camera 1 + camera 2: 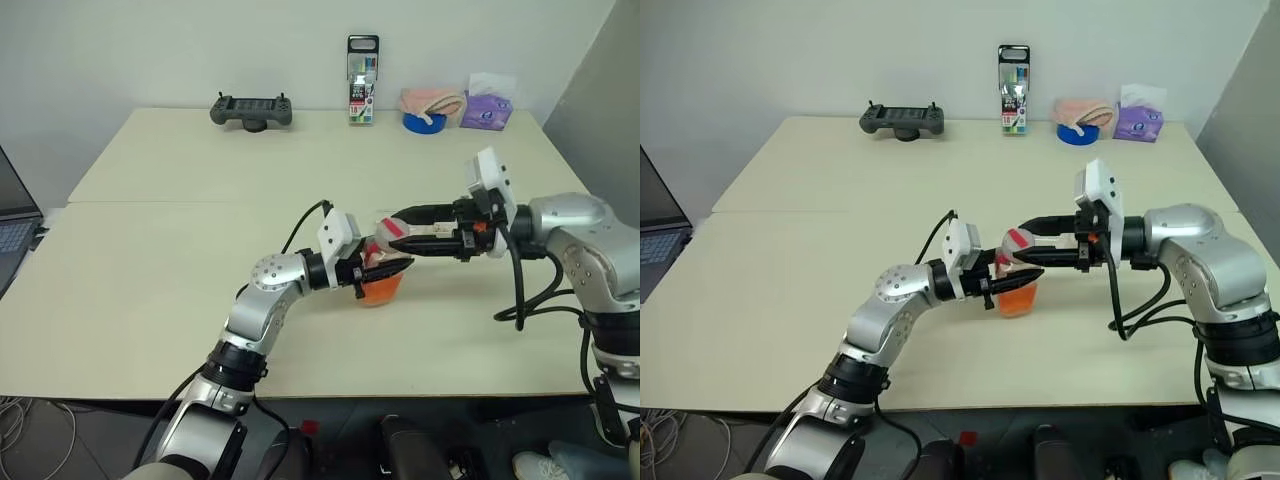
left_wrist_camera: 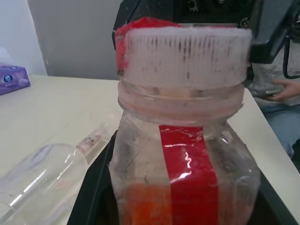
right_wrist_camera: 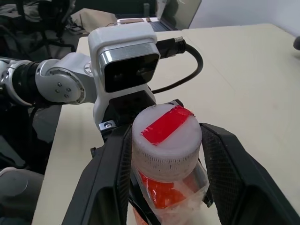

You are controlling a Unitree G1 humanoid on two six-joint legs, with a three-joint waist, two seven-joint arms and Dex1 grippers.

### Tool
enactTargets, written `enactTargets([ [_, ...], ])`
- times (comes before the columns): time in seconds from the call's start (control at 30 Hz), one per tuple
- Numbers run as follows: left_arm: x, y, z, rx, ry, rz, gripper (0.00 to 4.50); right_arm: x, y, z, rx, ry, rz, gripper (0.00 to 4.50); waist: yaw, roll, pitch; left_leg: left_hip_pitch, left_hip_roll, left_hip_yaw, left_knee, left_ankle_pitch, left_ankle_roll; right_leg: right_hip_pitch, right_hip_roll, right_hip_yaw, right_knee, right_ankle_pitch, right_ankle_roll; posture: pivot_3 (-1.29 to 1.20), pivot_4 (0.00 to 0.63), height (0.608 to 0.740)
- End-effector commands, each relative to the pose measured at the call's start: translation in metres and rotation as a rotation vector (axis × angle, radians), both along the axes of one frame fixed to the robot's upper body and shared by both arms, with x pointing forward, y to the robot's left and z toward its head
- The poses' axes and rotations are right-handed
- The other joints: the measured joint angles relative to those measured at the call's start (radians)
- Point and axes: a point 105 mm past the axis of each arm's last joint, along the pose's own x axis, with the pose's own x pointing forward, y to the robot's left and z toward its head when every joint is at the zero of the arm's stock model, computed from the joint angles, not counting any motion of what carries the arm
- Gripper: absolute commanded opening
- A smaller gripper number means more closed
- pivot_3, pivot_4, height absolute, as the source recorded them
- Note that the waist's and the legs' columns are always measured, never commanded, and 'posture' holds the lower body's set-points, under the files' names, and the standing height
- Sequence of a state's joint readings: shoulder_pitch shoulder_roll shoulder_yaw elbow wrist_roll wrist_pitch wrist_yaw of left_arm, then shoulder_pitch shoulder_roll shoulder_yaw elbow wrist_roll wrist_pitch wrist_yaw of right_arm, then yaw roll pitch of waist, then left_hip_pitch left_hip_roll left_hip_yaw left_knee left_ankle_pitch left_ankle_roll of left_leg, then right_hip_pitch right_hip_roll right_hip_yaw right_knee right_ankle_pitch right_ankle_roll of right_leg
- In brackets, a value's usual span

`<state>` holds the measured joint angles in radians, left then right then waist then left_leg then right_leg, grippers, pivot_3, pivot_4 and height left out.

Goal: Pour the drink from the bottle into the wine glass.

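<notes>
Bottle (image 3: 166,154) sits mid-table, clamped in left pincer (image 1: 1015,281), right pincer (image 3: 164,187) fingers flanking its cap (image 3: 166,136).

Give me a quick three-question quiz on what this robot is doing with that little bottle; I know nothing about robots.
1. True or false: the cap is on the bottle.
2. The left gripper is shut on: A. the bottle; B. a game controller.
3. Fill in: the drink inside the bottle is ___ in colour.

Key: 1 true; 2 A; 3 orange-red.
</notes>
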<state>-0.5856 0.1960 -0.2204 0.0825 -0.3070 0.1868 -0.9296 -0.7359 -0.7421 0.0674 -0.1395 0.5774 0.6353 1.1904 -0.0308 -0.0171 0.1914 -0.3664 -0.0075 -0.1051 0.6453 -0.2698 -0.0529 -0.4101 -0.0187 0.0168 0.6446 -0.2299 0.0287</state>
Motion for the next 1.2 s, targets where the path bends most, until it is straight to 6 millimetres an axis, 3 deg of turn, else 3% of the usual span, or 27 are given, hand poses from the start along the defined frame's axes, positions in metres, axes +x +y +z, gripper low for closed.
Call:
enactTargets([
  [0.03, 0.004, 0.006, 0.028, -0.070, -0.083, 0.038, 1.69, -0.005, -0.002, -0.001, -0.024, 0.002, 0.058, 1.86, 0.001, 0.000, 0.000, 0.000, 0.000, 0.000, 0.000, 0.000, 0.000, 0.000, 0.000, 0.000, 0.000, 0.000, 0.000, 0.00, 0.150, 0.740],
  [0.1, 0.005, 0.009, 0.025, -0.073, -0.076, 0.056, 1.69, 0.004, -0.001, 0.001, -0.024, -0.029, 0.024, 1.86, 0.000, 0.000, 0.000, -0.001, 0.000, 0.000, 0.000, 0.000, 0.000, -0.001, -0.001, 0.000, 0.000, 0.000, 0.000, 0.00, 0.150, 0.740],
  [0.2, 0.002, 0.011, 0.019, -0.074, -0.066, 0.077, 1.69, -0.001, 0.002, 0.002, -0.025, -0.007, 0.072, 1.86, 0.001, 0.000, 0.000, -0.001, 0.000, -0.001, 0.000, 0.000, 0.000, -0.001, -0.001, 0.000, 0.000, 0.000, 0.000, 0.00, 0.150, 0.740],
  [0.47, 0.001, 0.014, 0.015, -0.076, -0.058, 0.097, 1.69, 0.003, 0.003, 0.007, -0.011, -0.026, 0.064, 4.49, 0.001, 0.000, 0.000, -0.001, 0.000, 0.000, 0.001, 0.000, -0.001, -0.001, -0.001, 0.000, 0.001, 0.000, 0.000, 0.00, 0.150, 0.740],
  [0.73, 0.005, 0.017, 0.016, -0.069, -0.067, 0.110, 1.69, 0.005, -0.003, 0.011, 0.027, -0.056, -0.062, 4.50, 0.002, 0.000, 0.000, -0.001, 0.000, -0.001, 0.000, 0.000, -0.001, -0.001, -0.001, 0.000, 0.001, 0.000, 0.000, 0.00, 0.150, 0.740],
  [0.97, 0.006, 0.017, 0.018, -0.073, -0.072, 0.114, 1.69, -0.020, -0.006, 0.019, 0.106, -0.072, -0.177, 4.50, 0.005, 0.000, 0.000, -0.001, 0.000, -0.001, 0.000, 0.000, -0.001, -0.001, -0.001, 0.000, 0.000, 0.000, 0.000, 0.00, 0.150, 0.740],
  [1.07, 0.008, 0.019, 0.019, -0.077, -0.075, 0.123, 1.69, -0.022, -0.007, 0.024, 0.171, -0.093, -0.325, 4.50, 0.004, 0.000, 0.000, -0.001, 0.000, 0.000, 0.001, 0.000, -0.001, -0.001, -0.001, 0.000, 0.001, 0.000, 0.000, 0.00, 0.150, 0.740],
  [1.2, 0.009, 0.019, 0.020, -0.081, -0.080, 0.128, 1.69, -0.038, 0.007, 0.009, 0.153, -0.065, -0.394, 4.50, 0.004, 0.000, 0.000, -0.001, 0.000, -0.001, 0.001, 0.000, -0.001, -0.001, -0.001, 0.000, 0.002, 0.000, 0.000, 0.00, 0.150, 0.740],
])
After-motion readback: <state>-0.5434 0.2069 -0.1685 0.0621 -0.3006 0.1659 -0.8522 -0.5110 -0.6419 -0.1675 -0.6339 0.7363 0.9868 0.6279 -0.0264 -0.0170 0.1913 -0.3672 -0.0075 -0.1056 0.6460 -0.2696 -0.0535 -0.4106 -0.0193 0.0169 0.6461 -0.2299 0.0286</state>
